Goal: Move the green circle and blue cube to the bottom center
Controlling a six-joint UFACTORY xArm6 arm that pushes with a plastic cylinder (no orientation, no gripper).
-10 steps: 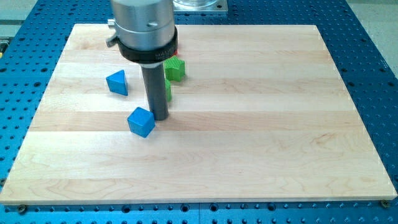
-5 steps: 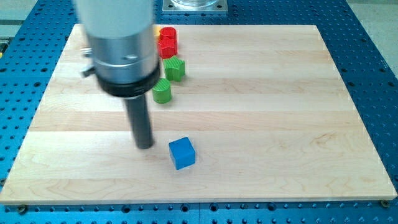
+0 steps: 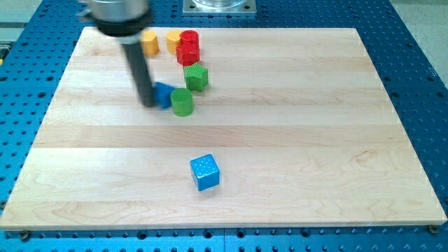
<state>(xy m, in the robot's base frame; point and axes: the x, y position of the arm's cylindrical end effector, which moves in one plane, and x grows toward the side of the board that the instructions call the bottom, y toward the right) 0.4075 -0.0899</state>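
Observation:
The blue cube (image 3: 204, 172) lies alone near the view's bottom, slightly left of the middle. The green circle (image 3: 182, 102) stands in the upper left part of the board. My tip (image 3: 149, 102) is down on the board just left of a second blue block (image 3: 164, 94), which sits between the rod and the green circle and touches or nearly touches the circle. The rod hides the left part of that blue block. The blue cube is far below my tip.
A second green block (image 3: 197, 76) stands just above and right of the green circle. Two red blocks (image 3: 187, 47) and two yellow blocks (image 3: 173, 40) cluster near the board's top edge. The wooden board (image 3: 315, 140) rests on a blue perforated table.
My tip has moved up and slightly left, from beside the blue cube to the second blue block. That blue block now sits against the green circle. The blue cube stays near the bottom.

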